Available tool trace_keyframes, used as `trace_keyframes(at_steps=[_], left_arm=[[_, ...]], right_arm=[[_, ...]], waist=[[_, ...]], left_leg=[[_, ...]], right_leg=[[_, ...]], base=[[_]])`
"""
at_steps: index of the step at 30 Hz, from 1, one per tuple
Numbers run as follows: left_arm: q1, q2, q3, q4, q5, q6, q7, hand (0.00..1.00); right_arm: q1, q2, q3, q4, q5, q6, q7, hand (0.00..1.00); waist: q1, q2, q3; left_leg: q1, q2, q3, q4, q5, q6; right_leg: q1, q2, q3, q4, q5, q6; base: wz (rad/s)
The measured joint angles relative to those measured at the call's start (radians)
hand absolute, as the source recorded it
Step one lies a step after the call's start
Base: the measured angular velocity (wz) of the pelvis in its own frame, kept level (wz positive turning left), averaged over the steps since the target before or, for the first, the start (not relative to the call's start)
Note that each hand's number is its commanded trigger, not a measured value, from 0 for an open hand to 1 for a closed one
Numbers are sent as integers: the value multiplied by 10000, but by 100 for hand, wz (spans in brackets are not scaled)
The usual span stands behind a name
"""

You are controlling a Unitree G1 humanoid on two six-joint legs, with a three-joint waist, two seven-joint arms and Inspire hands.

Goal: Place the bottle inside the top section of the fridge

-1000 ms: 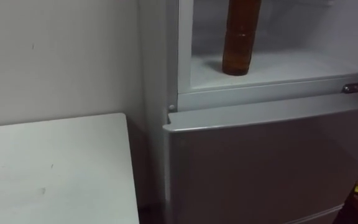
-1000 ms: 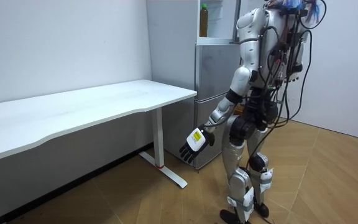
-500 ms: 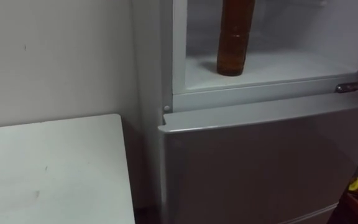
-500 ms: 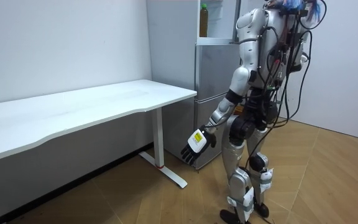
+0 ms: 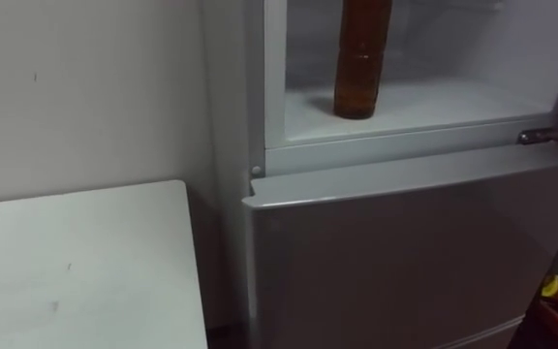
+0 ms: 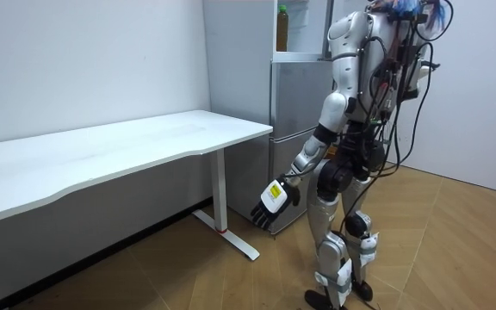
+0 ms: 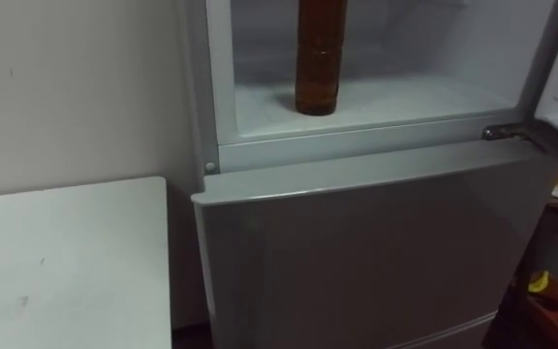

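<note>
Up in the upper fridge compartment (image 5: 434, 105) ahead of me stands the bottle (image 5: 360, 58). It is amber-brown and upright, its long axis vertical, with its base flat on the pale compartment floor towards the left side, near the front edge. Its top runs out of my eye views, but the room view shows the neck pointing straight up. Nothing touches it. Below the compartment the grey lower door (image 5: 405, 262) is closed. To the left of the fridge, the near corner of the white table (image 5: 76, 271) sits just beside the fridge wall. In the room view I stand close in front of the fridge, facing it. My left hand (image 6: 269, 202) hangs low beside my thigh, well apart from the bottle, with its fingers loose, pointing down and holding nothing.
</note>
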Motion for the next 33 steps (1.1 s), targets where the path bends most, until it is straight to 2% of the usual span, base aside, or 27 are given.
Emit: trace_keyframes(at_steps=[7,14,19,27,33], left_arm=[[-52,4,-24,243,-3,-56,17,0],[29,-8,-245,351,14,-50,424,0],[-20,-4,-421,359,-1,-52,603,0],[3,17,-597,570,-9,-52,849,0],[-25,26,-800,725,-7,-53,852,0]], right_arm=[[49,0,458,-3,-633,-4,26,0],[68,0,1106,-273,-1103,27,346,0],[67,1,1513,-277,-1037,30,648,0],[50,1,2213,-289,-993,29,782,0],[50,1,2268,-292,-992,30,788,0]], waist=[[124,14,9],[154,110,16],[366,168,2],[423,165,-2],[441,144,-6]], left_leg=[[-12,0,-27,1,-1,0],[-27,2,-31,0,-1,-1],[-24,7,-22,2,-2,-2],[-31,9,-34,38,-2,-1],[-38,8,-37,42,-2,-1]], right_leg=[[3,14,21,-10,0,-1],[-6,22,88,-28,0,0],[-14,25,86,-6,2,-3],[-5,12,77,2,2,-4],[-6,15,73,-3,2,-5]], base=[[0],[0],[0],[0],[0]])
